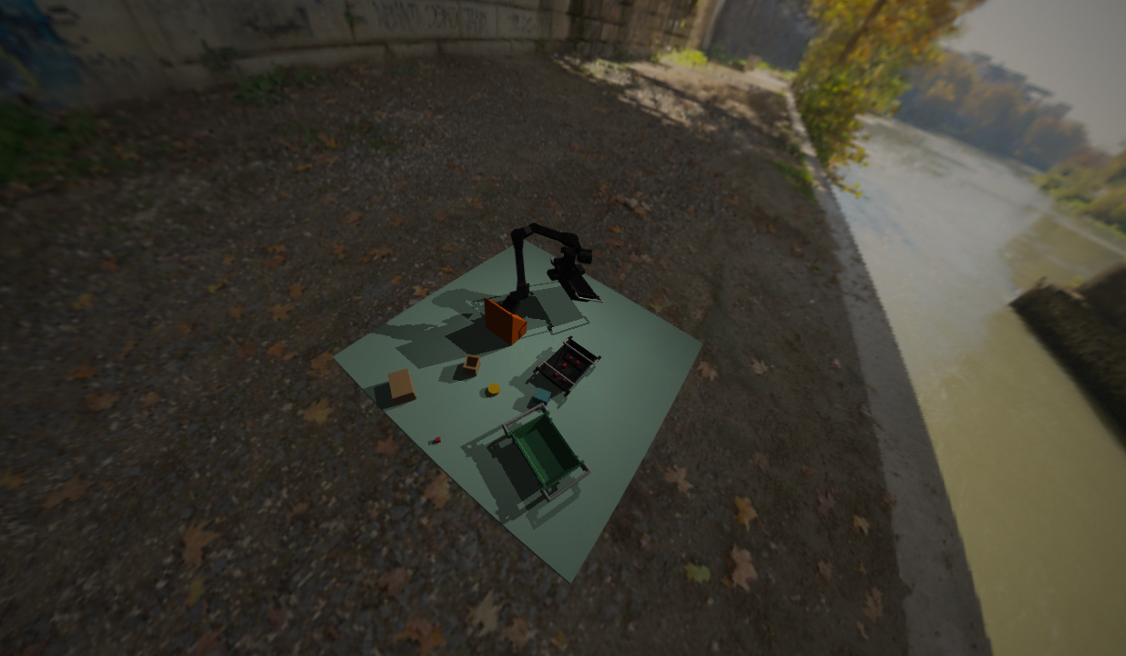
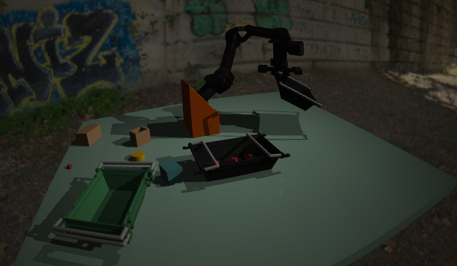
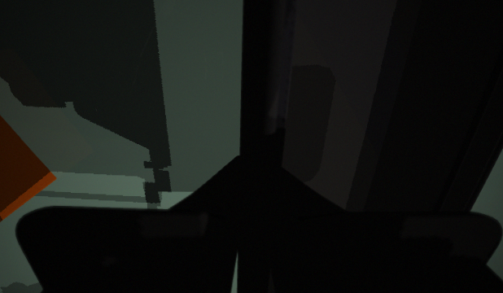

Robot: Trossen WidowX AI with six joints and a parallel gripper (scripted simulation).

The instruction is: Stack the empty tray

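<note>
Black plastic empty tray (image 1: 578,287) (image 2: 297,94) (image 3: 382,122), fitted with smooth grey bars, hangs tilted above the table (image 1: 624,351) (image 2: 306,205) (image 3: 203,102), its near wall pinched in the nearly closed jaws of the gripper (image 1: 560,281) (image 2: 280,78) (image 3: 251,164). The black arm (image 1: 519,261) (image 2: 227,59) rises, bends over and points its wrist downward. Well apart, the black loaded tray (image 1: 560,386) (image 2: 240,172), a rectangular tub with sloping walls, holds small red cubes (image 1: 574,365) (image 2: 234,159); both round grey bars (image 1: 557,378) (image 2: 210,155) lie across its top.
</note>
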